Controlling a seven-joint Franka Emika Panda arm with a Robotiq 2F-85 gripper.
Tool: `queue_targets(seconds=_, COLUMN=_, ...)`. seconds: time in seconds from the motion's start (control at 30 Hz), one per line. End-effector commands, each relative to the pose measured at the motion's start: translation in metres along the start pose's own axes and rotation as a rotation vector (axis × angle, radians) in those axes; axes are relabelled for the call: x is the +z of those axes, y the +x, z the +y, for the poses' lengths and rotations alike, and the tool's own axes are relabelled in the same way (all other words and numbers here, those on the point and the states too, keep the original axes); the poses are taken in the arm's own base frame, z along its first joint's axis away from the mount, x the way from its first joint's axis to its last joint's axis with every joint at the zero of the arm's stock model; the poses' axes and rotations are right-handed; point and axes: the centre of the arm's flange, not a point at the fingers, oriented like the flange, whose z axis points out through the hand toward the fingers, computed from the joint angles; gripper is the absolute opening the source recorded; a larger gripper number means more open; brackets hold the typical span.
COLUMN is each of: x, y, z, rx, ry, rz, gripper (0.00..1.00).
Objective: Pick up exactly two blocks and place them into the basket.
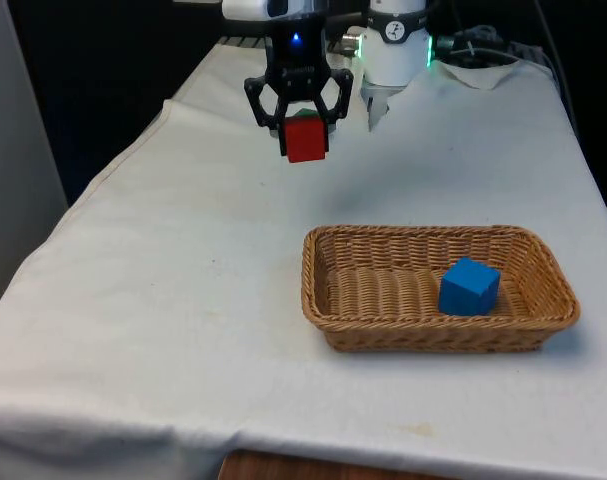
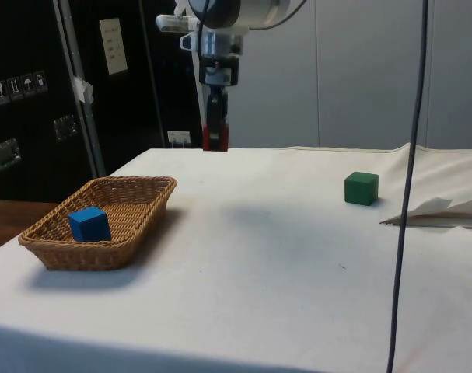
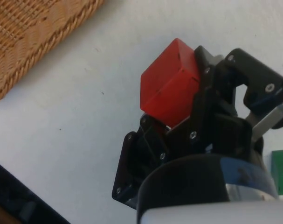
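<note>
We see the pincer [image 1: 304,137] clamped on a red block [image 1: 306,139], raised above the tabletop [image 1: 163,290]. Blue block [image 1: 469,286] lies in basket [image 1: 323,290]; green block [image 2: 361,188] well apart.

The block [image 1: 305,139] in the black gripper [image 1: 301,128] is red. A blue block [image 1: 469,287] lies in the tan woven basket [image 1: 323,290]; a green block [image 2: 361,188] sits on the white cloth [image 1: 183,300].
</note>
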Motion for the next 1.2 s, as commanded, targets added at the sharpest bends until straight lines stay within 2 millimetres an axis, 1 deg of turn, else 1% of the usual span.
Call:
queue_targets(seconds=0.0, x=0.002, y=0.002, z=0.003, rx=0.004, ry=-0.013, rz=-0.019, gripper=0.04)
queue_targets(seconds=0.03, x=0.001, y=0.002, z=0.001, rx=0.0, ry=-0.003, rz=-0.003, gripper=0.04)
queue_targets(seconds=0.17, x=0.002, y=0.01, z=0.005, rx=0.006, ry=-0.028, rz=-0.031, gripper=0.04)
queue_targets(seconds=0.37, x=-0.005, y=0.027, z=0.002, rx=0.013, ry=-0.035, rz=-0.049, gripper=0.04)
queue_targets(seconds=0.4, x=-0.005, y=0.025, z=0.003, rx=0.009, ry=-0.029, rz=-0.035, gripper=0.04)
queue_targets(seconds=0.57, x=-0.008, y=0.038, z=-0.006, rx=0.022, ry=-0.023, rz=-0.06, gripper=0.04)
queue_targets(seconds=0.67, x=-0.008, y=0.044, z=-0.011, rx=0.026, ry=-0.017, rz=-0.065, gripper=0.04)
queue_targets(seconds=0.7, x=-0.009, y=0.042, z=-0.01, rx=0.021, ry=-0.012, rz=-0.053, gripper=0.04)
queue_targets(seconds=0.87, x=-0.007, y=0.055, z=-0.022, rx=0.034, ry=-0.008, rz=-0.071, gripper=0.04)
queue_targets(seconds=0.93, x=-0.007, y=0.055, z=-0.023, rx=0.032, ry=-0.002, rz=-0.06, gripper=0.04)
queue_targets(seconds=1.17, x=-0.004, y=0.071, z=-0.039, rx=0.047, ry=0.006, rz=-0.082, gripper=0.04)
